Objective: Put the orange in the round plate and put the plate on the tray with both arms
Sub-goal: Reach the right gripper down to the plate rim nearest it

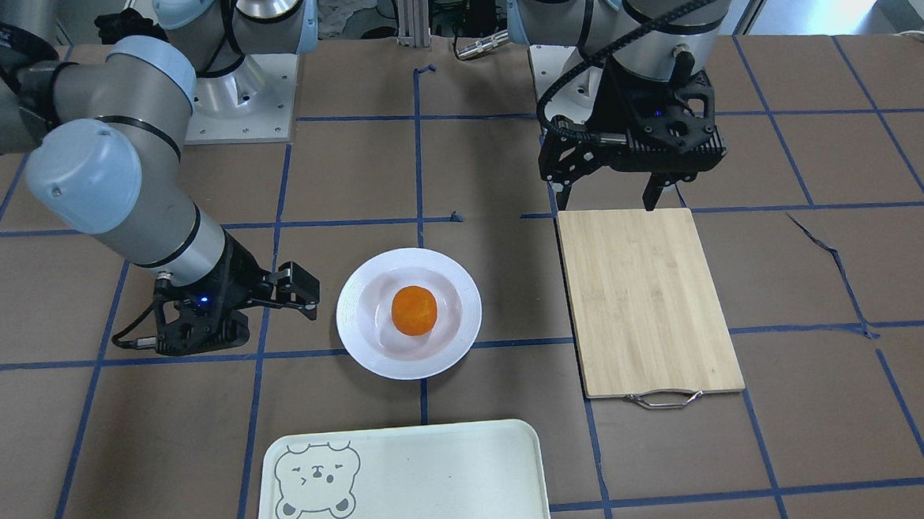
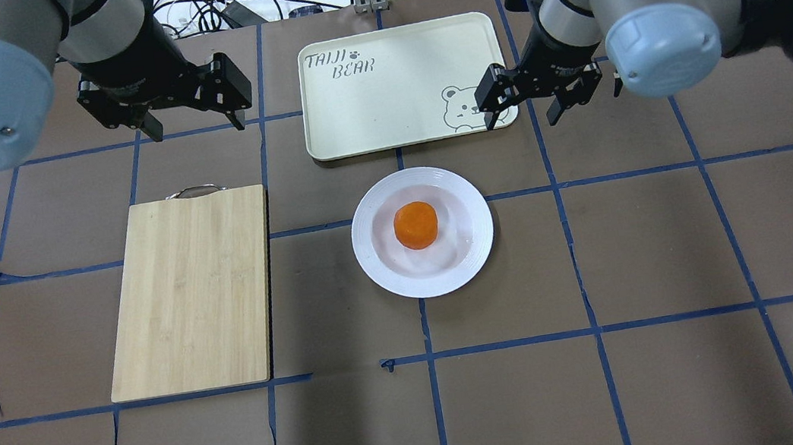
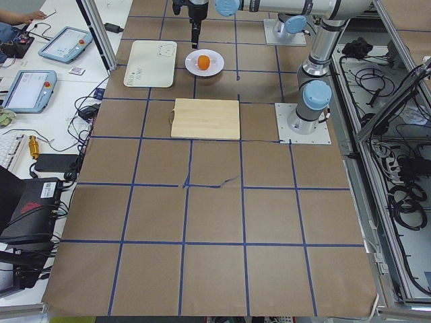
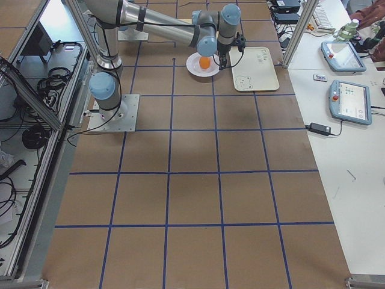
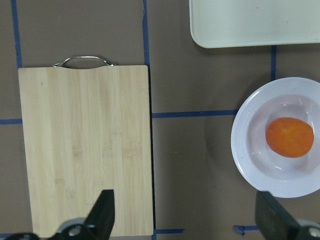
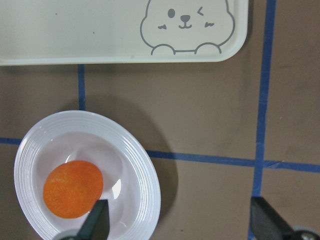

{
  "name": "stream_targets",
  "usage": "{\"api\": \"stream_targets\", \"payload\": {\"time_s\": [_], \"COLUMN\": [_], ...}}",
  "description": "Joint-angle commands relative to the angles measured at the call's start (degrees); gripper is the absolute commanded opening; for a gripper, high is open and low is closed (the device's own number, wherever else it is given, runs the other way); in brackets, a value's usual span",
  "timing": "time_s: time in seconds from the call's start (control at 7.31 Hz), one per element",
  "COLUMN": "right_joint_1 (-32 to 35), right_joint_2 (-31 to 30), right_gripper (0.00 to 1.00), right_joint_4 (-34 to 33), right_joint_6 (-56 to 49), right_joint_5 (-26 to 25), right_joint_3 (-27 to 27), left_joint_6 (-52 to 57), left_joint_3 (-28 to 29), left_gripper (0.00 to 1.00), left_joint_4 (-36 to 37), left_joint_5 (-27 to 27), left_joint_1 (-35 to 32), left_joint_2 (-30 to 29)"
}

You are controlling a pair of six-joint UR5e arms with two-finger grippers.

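**Front view.** The orange (image 1: 414, 309) sits in the sunken centre of the plate (image 1: 352, 317). The plate rests on the table, short of the tray (image 1: 442, 482). The right gripper (image 1: 310, 295) has its jaws apart and empty, and it hangs off the plate's rim without touching it. The left gripper (image 1: 606, 204) also has its jaws apart and empty, and it hangs over the board (image 1: 654, 305).

**Overhead.** One strip of table separates plate from tray, and another separates plate from board. As a judgement of handling, the plate looks stiff, glossy, probably breakable, and slippery under the fingers. Its wide ridged rim, taken at opposite sides, looks the best hold. The orange lies loose (it may roll if the plate tips), so a level lift seems wise.

**Side views.** These are too small to judge the jaws. The plate shows near the tray.

**Left wrist.** A lane of table runs between the board's edge and the plate's rim. It appears wide enough for a finger to enter.

**Right wrist.** Open table lies beside the plate on this side. The tray's bear corner lies nearest. The tray's raised lip is the one edge the plate must clear.
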Motion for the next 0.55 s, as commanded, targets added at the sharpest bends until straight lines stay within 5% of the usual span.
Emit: {"api": "stream_targets", "payload": {"time_s": [0.0,0.41], "right_joint_1": [-0.90,-0.91], "right_joint_2": [0.29,3.71], "right_gripper": [1.00,1.00], "right_joint_4": [-14.53,-32.14], "right_joint_6": [0.62,5.62], "right_joint_5": [9.23,13.13], "right_joint_3": [12.62,21.53], "left_joint_6": [-0.70,-3.66], "left_joint_3": [-1.01,-0.23], "left_gripper": [1.00,1.00], "left_joint_4": [-0.08,-2.10], "left_joint_5": [0.82,0.90], "left_joint_1": [-0.70,-1.21], "left_joint_2": [0.72,1.25]}}
